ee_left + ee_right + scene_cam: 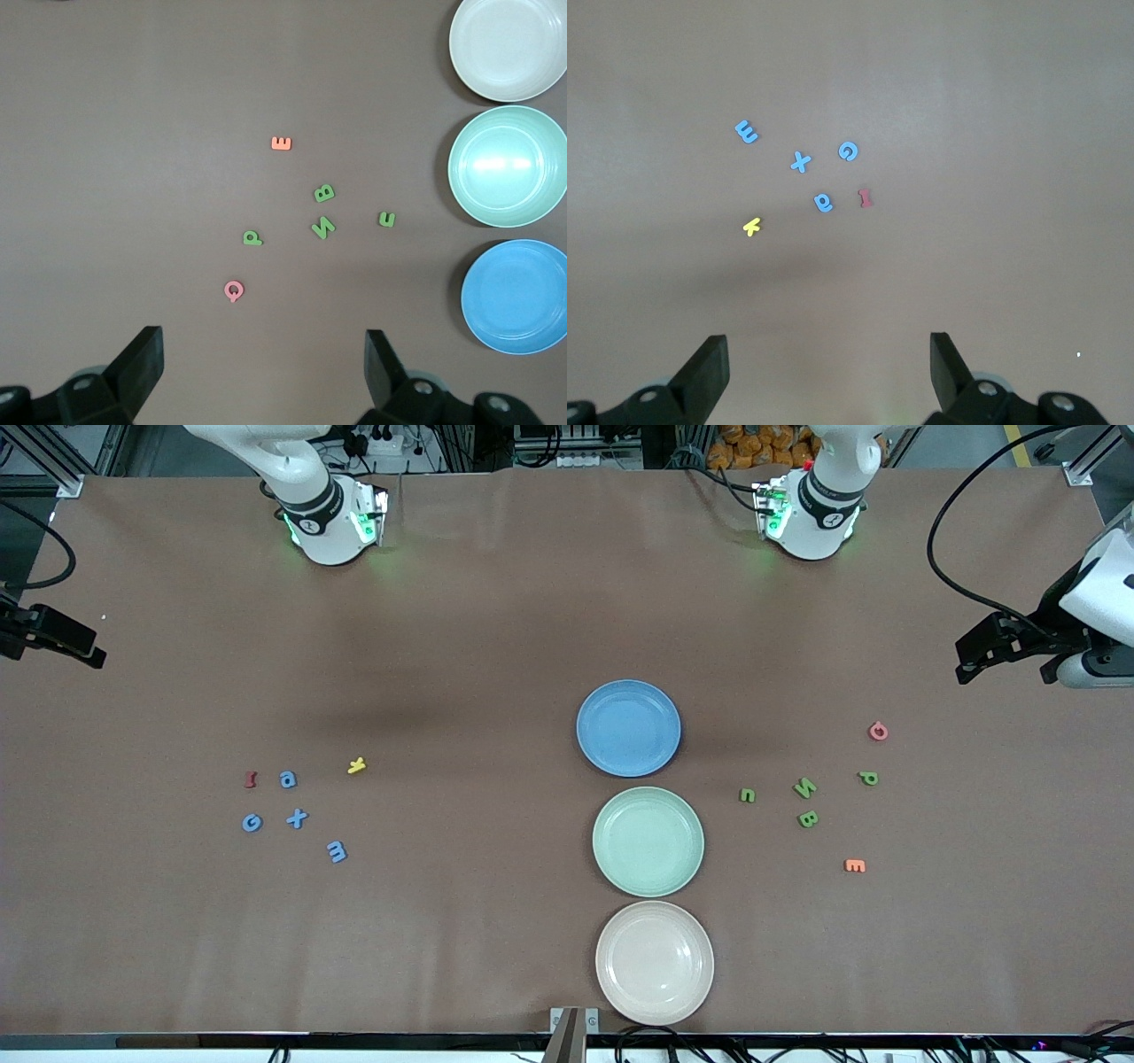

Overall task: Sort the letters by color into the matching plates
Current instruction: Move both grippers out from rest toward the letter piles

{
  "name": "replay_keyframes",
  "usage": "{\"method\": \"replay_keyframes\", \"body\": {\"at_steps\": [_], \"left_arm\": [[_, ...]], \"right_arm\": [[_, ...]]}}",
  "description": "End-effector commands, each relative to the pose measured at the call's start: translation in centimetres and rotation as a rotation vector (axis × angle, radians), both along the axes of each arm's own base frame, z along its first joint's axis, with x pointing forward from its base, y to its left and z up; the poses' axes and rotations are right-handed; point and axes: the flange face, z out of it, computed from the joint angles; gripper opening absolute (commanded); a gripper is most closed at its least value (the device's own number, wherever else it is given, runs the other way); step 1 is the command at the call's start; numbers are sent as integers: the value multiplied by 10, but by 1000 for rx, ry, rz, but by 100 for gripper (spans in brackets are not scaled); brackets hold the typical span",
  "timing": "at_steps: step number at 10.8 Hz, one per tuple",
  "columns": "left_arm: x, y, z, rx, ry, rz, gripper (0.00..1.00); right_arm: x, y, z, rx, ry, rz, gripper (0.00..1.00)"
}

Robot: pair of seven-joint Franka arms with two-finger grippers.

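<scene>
The blue plate (628, 727) and the mint green plate (648, 841) lie empty mid-table, the green one nearer the front camera. Several blue letters (297, 818) lie toward the right arm's end and show in the right wrist view (800, 162). Several green letters (804, 786) lie toward the left arm's end and show in the left wrist view (323, 227). My left gripper (264, 354) is open and empty, high over the table's edge (966, 662). My right gripper (829, 359) is open and empty, high over the other edge (89, 651).
A beige plate (654, 961) lies nearest the front camera. A red letter (251, 779) and a yellow letter (356, 765) lie beside the blue ones. A pink letter (878, 732) and an orange letter (854, 865) lie beside the green ones.
</scene>
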Motion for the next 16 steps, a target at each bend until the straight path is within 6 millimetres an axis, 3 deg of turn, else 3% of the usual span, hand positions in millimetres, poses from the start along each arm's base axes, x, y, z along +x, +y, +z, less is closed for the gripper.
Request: {"method": "replay_keyframes", "body": {"at_steps": [1, 4, 6, 10, 14, 16], "left_arm": [[-6, 1, 7, 16, 0, -21, 100], [1, -2, -7, -6, 29, -24, 100], [13, -7, -43, -21, 80, -18, 100], [25, -10, -118, -16, 35, -60, 100], [31, -4, -183, 5, 59, -71, 100], [40, 0, -228, 18, 115, -73, 100]], "right_arm": [[0, 0, 2, 8, -1, -10, 100], [0, 0, 1, 8, -1, -10, 100], [3, 2, -10, 9, -2, -8, 100], [25, 5, -99, 6, -36, 7, 100], [58, 14, -163, 76, -40, -13, 100], [64, 35, -213, 71, -28, 44, 100]]}}
